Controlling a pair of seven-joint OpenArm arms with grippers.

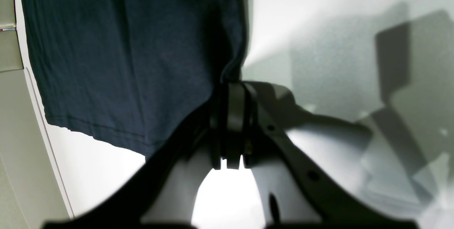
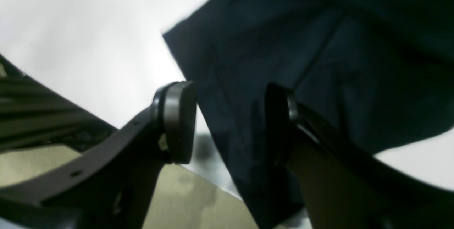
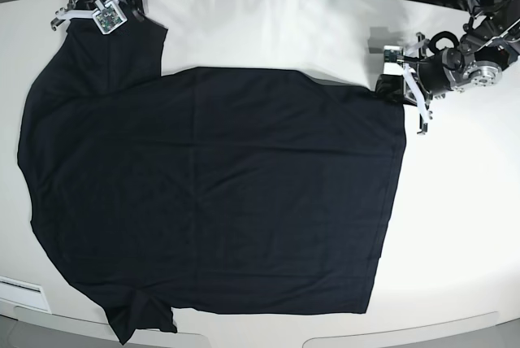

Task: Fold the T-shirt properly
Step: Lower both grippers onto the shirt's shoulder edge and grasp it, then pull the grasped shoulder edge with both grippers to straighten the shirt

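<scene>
Lying flat on the white table (image 3: 455, 226): the T-shirt (image 3: 219, 193), long way running side to side. Pinching its top hem corner tight: left gripper (image 1: 230, 90). Jaws wide, nothing held, at the sleeve by the far end: right gripper (image 2: 230, 122). Both right at the T-shirt's top edge.

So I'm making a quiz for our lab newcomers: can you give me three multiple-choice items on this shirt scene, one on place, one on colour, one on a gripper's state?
1. Where does the left gripper sit in the base view?
A. at the T-shirt's upper right corner
B. at its bottom edge
C. over its middle

2. What colour is the T-shirt?
A. white
B. black
C. red

3. How do the right gripper's jaws stand?
A. apart
B. pressed together
C. out of view

Answers: 1 A, the arm meets the cloth at that corner; 2 B, plain dark cloth on the white table; 3 A, the right wrist view shows a gap between the pads.
</scene>
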